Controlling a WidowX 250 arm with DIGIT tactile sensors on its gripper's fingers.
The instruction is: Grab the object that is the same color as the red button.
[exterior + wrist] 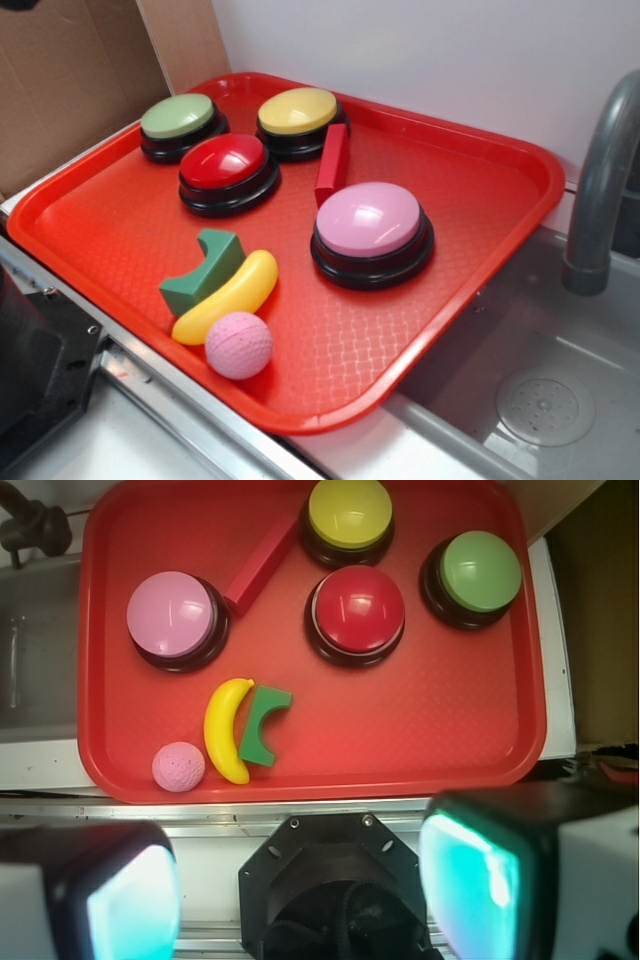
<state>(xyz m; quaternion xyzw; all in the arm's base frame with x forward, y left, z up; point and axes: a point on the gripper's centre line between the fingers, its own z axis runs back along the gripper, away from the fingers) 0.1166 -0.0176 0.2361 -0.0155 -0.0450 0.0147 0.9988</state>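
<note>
A red tray (470, 300) is seen in the exterior view, set beside a grey sink (560, 400) whose basin is cut off at the right and bottom edges. From left to right across the tray, a green-domed button (180, 122) is found at the back left, with the red button (228, 170) just in front of it to the right. Nearer the front edge a green arch-shaped block (205, 272) lies touching a yellow toy banana (228, 296), and a pink dimpled ball (239, 345) rests just beside the banana's lower end. A yellow-domed button (298, 118) is placed at the back. The red block (332, 163) — a small bar — lies between the yellow-domed button and the pink-domed button (370, 228); its far end is close to the yellow one, though contact cannot be judged, as block and tray share nearly the same colour. A grey faucet (600, 180) is cropped at the right edge.

In the wrist view the gripper (300, 880) is seen only in part: two blurred pads (470, 880) are cut off at the lower edge. They are held wide apart, nothing is between them, and they hang over the counter edge, well apart from the red block (262, 565).
</note>
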